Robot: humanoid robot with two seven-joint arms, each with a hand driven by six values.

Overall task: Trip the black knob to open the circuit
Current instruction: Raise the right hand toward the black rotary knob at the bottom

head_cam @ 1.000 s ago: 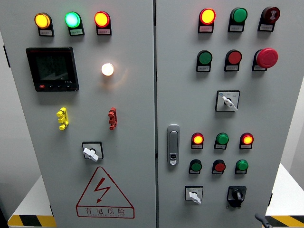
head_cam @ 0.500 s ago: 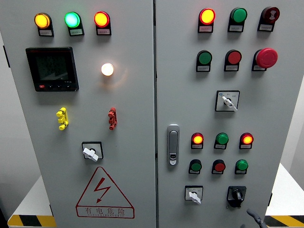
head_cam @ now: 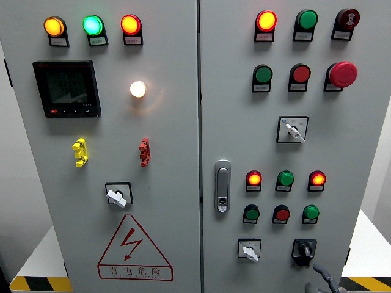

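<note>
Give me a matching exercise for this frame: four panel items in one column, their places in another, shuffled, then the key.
Items:
1. black knob
2. meter
3. mushroom button
4. door handle

Places:
A. upper right of the right door
B. lower right, just above the right hand
C. left edge of the right door, mid height
D. upper left, under three lit lamps

Pairs: 1-B, 2-D, 3-A, 4-C
</note>
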